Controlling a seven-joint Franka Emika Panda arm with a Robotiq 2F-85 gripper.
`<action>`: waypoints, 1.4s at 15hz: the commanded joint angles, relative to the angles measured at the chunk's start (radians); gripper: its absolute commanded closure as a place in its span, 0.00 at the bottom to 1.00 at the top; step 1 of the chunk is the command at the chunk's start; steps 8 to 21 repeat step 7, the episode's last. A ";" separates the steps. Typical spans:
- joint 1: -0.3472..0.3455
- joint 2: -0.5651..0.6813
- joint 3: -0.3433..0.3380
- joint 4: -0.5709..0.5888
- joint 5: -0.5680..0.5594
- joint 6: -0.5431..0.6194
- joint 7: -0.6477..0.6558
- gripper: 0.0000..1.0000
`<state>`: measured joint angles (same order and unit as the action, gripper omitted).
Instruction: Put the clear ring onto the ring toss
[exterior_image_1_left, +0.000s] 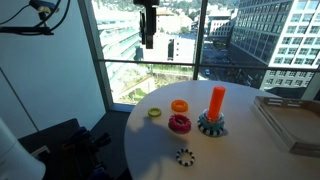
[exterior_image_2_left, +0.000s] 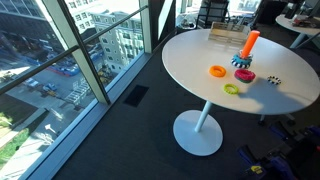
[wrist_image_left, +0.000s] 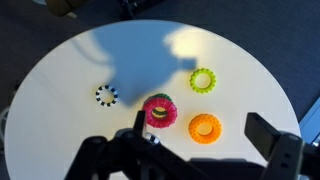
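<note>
- Hand (exterior_image_1_left: 148, 38) hangs high at the top centre of the frame, in front of the window (exterior_image_1_left: 120, 60), well above the bench (exterior_image_1_left: 150, 145).
- In the wrist view the fingers (wrist_image_left: 272, 135) stand wide apart with nothing between them.
- Ring toss (exterior_image_1_left: 213, 112): orange peg upright on a dark teal base, right of centre on the bench. It also shows at the upper right in an exterior view (exterior_image_2_left: 247, 52).
- Pink ring (exterior_image_1_left: 180, 123) lies flat, just beside the base on its left.
- Orange ring (exterior_image_1_left: 179, 105) is just above the pink one in the frame, and the yellow-green ring (exterior_image_1_left: 155, 112) is left of both.
- Black toothed ring (exterior_image_1_left: 185, 156) sits alone near the lower bench edge.
- Clear ring: on the peg, just above the base.
</note>
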<state>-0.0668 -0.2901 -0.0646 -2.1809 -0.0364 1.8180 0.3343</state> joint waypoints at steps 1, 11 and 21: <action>-0.015 -0.002 0.013 -0.002 0.004 0.001 -0.004 0.00; -0.015 -0.002 0.016 -0.017 0.003 0.016 -0.004 0.00; -0.015 -0.002 0.016 -0.017 0.003 0.016 -0.004 0.00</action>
